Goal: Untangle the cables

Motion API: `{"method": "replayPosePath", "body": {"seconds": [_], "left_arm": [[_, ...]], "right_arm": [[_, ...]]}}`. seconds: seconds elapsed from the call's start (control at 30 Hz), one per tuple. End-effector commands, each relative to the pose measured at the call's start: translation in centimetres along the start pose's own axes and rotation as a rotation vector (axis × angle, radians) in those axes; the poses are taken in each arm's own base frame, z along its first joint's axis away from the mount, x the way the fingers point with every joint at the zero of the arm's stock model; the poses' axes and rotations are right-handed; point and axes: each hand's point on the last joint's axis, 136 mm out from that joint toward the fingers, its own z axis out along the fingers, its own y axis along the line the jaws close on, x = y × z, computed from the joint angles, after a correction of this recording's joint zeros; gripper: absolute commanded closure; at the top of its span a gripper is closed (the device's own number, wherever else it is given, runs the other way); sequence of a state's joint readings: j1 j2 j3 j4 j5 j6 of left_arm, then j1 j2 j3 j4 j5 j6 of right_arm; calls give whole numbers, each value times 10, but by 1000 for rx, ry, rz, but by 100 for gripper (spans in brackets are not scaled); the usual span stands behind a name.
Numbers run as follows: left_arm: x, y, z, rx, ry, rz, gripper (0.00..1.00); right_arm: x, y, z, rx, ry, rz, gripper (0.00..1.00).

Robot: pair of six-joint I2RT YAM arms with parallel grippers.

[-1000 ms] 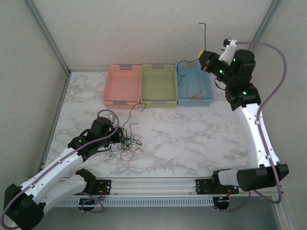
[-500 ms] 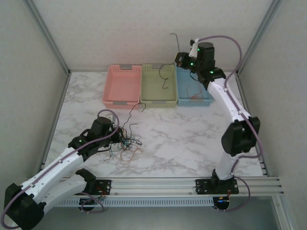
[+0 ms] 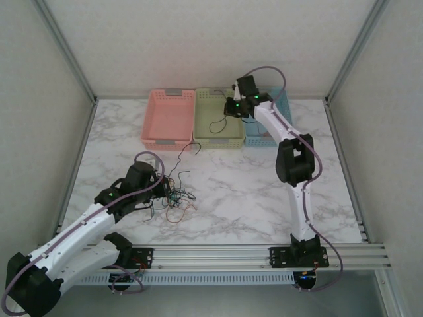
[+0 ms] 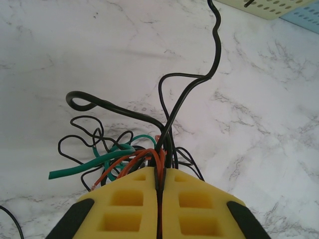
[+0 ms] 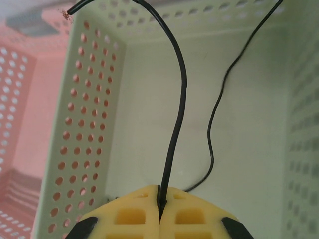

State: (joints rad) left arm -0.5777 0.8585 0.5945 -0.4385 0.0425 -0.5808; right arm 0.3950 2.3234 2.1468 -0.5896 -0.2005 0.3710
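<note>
Above the green basket [image 5: 99, 99], right tool [image 5: 160, 211] pinches one cable [image 5: 179, 99] pointing ahead; left tool [image 4: 159, 175] clamps tangled cables [image 4: 124, 154].

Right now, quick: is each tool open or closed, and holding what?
Left tool: closed on strands of the cable tangle.
Right tool: closed on one black cable, over the green basket.

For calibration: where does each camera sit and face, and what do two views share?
Top external: above, behind the bases, looking down on the table; left arm and right arm show.
Left wrist: looks down past left gripper, shut on the cable clump.
Right wrist: looks into the green basket past right gripper, shut on a black cable.
Shared: the clump, top external and left wrist.
</note>
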Motion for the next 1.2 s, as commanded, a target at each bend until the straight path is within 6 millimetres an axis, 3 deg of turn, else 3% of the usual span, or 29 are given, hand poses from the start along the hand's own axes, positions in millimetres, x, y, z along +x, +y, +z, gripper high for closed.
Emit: {"method": "replayPosePath", "body": {"seconds": [0.0,0.4,0.47,0.63,0.73,0.87,1.17], "left_arm": [[-2,2,-1,5,-13,-21,100],[0,1,4,9,0,-22,100],[0,1,3,9,-2,-20,100],[1,3,4,3,-1,-21,100],[1,2,5,6,4,-20,100],[0,2,5,7,2,-20,100],[0,1,6,13,3,-20,100]], "right_arm": [[18,7,10,64,70,-73,100],[48,5,49,117,164,-56,99],[48,6,49,122,165,-60,92],[39,13,41,102,141,-75,63],[30,21,32,83,118,-75,54],[16,32,10,68,79,-91,51],[-13,59,-65,47,-54,-149,51]]}}
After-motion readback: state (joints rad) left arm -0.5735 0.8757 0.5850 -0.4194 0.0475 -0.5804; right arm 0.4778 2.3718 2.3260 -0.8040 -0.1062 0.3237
